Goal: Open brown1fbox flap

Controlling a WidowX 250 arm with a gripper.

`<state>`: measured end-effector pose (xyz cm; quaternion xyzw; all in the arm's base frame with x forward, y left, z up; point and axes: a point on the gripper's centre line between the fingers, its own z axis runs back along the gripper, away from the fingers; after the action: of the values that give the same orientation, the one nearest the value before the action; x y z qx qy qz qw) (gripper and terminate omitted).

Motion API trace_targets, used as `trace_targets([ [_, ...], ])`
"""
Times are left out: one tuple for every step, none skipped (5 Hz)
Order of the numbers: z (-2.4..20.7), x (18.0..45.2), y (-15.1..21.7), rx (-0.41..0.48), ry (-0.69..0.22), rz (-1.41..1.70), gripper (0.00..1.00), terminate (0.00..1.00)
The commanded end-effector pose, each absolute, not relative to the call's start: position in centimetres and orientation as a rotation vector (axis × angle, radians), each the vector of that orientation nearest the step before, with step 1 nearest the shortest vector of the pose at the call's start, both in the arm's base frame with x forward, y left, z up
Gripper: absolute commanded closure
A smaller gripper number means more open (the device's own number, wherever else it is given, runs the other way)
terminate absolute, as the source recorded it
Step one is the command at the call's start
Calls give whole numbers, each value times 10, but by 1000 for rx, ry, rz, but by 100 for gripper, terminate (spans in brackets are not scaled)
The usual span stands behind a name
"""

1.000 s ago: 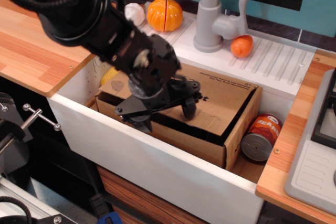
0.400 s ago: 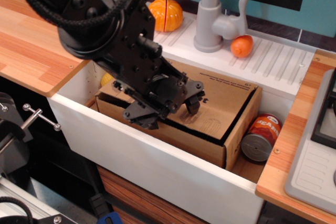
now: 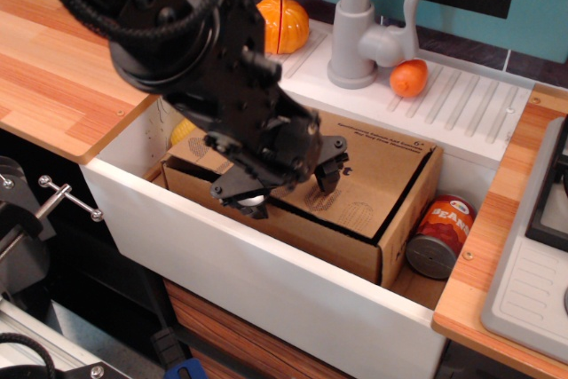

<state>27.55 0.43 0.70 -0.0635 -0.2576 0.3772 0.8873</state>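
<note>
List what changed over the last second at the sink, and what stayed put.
The gripper turned at the wrist and shifted a little over the flap, its fingers spread, one fingertip at the flap. Whether it grips the near edge is unclear. The flap's near edge looks slightly lifted, with a dark gap below. The brown1fbox, bean can and faucet stayed put.
</note>
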Motion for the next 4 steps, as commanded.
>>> trace_targets([
  [48,325,12,-83,-626,609,0,0],
  [73,332,16,-19,-635,555,0,0],
  [87,319,18,32,-640,508,0,0],
  [97,310,21,42,-659,449,0,0],
])
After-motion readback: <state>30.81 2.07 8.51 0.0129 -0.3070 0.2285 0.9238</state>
